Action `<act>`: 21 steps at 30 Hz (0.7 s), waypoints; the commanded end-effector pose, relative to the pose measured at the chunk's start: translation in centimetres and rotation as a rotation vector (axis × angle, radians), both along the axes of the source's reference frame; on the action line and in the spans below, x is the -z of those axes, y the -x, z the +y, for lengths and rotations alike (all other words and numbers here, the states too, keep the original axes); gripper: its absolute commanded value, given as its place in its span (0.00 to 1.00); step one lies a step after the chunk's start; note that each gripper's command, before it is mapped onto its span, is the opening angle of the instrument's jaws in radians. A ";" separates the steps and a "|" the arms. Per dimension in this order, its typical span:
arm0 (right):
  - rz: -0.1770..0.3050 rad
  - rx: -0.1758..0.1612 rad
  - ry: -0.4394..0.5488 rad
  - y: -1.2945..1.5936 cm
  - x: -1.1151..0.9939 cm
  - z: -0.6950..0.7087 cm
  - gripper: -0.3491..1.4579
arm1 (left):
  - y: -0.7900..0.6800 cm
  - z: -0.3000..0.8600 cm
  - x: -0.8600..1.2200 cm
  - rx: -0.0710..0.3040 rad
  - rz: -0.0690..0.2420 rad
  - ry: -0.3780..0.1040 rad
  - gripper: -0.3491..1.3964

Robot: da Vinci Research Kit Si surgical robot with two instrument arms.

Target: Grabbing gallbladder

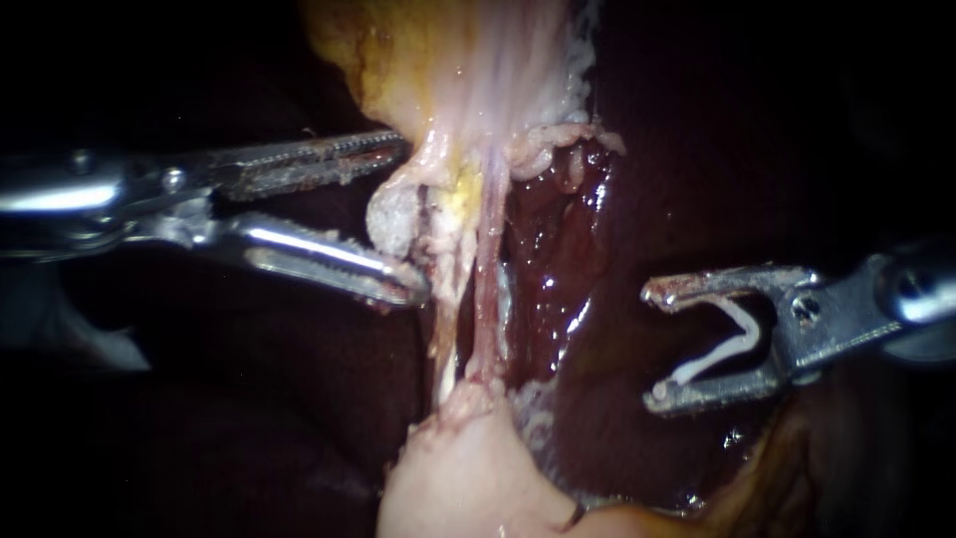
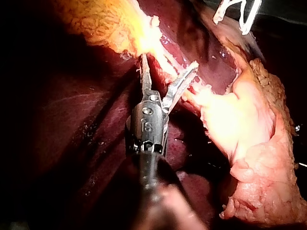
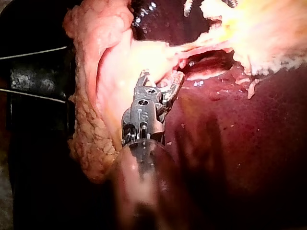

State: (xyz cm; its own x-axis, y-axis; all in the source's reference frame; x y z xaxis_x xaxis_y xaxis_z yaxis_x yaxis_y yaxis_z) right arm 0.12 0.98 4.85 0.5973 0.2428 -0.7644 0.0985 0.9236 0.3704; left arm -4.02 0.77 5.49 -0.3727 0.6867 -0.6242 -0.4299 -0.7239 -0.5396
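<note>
Though dim, wet liver [image 1: 558, 259] beside gallbladder [image 1: 458, 488]

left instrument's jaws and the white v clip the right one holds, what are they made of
Left instrument: silver polished metal, judging by sharp glints on its toothed jaws. White V-shaped clip: smooth, matte, probably plastic; no metallic shine.

The endoscope view's edge crops the gallbladder [image 1: 463, 493].

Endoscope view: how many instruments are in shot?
2: left instrument, jaws open around pale tissue at centre; right instrument, off to the right, jaws holding a white clip.
</note>
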 end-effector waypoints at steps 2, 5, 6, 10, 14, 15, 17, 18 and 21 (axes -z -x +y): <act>0.000 0.000 0.000 0.00 0.00 0.00 0.45 | -0.02 0.02 -0.05 -0.006 0.000 0.007 0.58; 0.000 0.000 0.000 0.00 0.00 0.00 0.45 | -0.06 0.06 -0.09 -0.010 -0.003 0.007 0.44; 0.000 0.000 0.000 0.00 0.00 0.00 0.45 | -0.08 0.07 -0.10 -0.008 -0.005 0.001 0.38; 0.000 0.000 0.000 0.00 0.00 0.00 0.45 | -0.14 0.11 -0.05 0.002 -0.011 -0.021 0.13; 0.000 0.000 0.000 0.00 0.00 0.00 0.45 | -0.20 0.16 0.04 0.006 -0.016 -0.037 0.00; 0.000 0.000 0.000 0.00 0.00 0.00 0.45 | -0.21 0.18 0.06 0.003 -0.019 -0.040 0.00; 0.000 0.000 0.000 0.00 0.00 0.00 0.45 | -0.26 0.21 0.12 0.008 -0.019 -0.046 0.00; 0.000 0.000 0.000 0.00 0.00 0.00 0.45 | -0.28 0.23 0.14 0.009 -0.018 -0.047 0.00; 0.000 0.000 0.000 0.00 0.00 0.00 0.45 | -0.35 0.26 0.23 0.011 -0.021 -0.056 0.00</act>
State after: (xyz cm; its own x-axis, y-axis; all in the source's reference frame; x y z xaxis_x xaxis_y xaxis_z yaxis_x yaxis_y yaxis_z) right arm 0.13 0.98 4.84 0.5973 0.2428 -0.7644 0.0983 0.9237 0.3702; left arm -3.65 1.04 5.24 -0.3498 0.7283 -0.5893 -0.4294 -0.6837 -0.5901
